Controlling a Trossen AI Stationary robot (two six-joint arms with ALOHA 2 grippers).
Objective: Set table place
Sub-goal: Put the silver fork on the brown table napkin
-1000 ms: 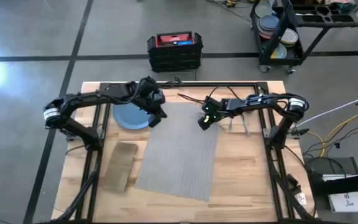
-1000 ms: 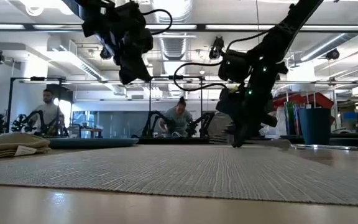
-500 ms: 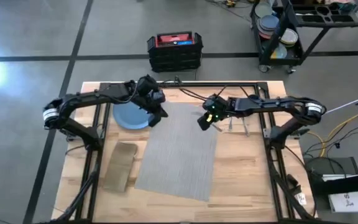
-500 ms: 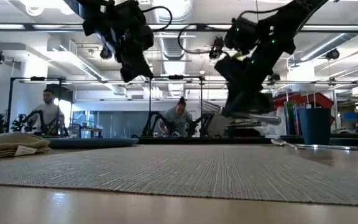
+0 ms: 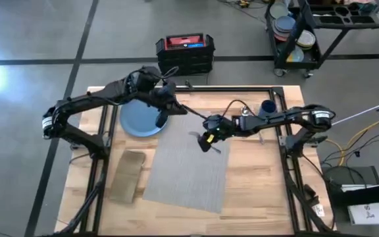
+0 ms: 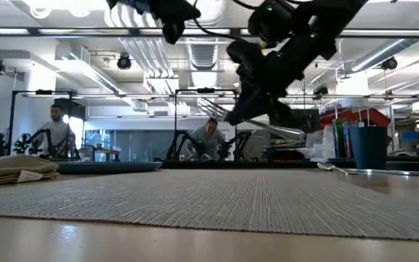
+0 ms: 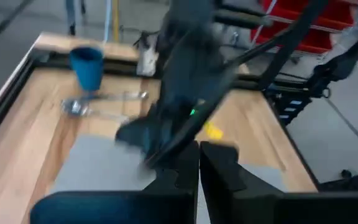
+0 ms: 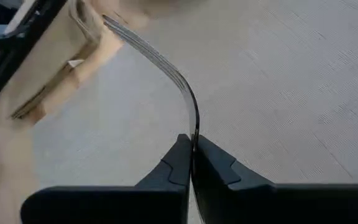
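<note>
Napkin: nearest me, at 7 o'clock on the table, folded and left of the mat; I'd lay the fork on or beside it.
Right hand: I hold it above the mat's upper middle, clamped on the fork by its handle, tines out toward the napkin, so I can carry it across.
Left hand: at 11 o'clock over the plate, fingers pressed together on nothing I can see; I judge it waits to move the plate.
Spoon, knife: at 1 o'clock, unplaced.
Cup: farthest, at 1 o'clock, by the frame.
</note>
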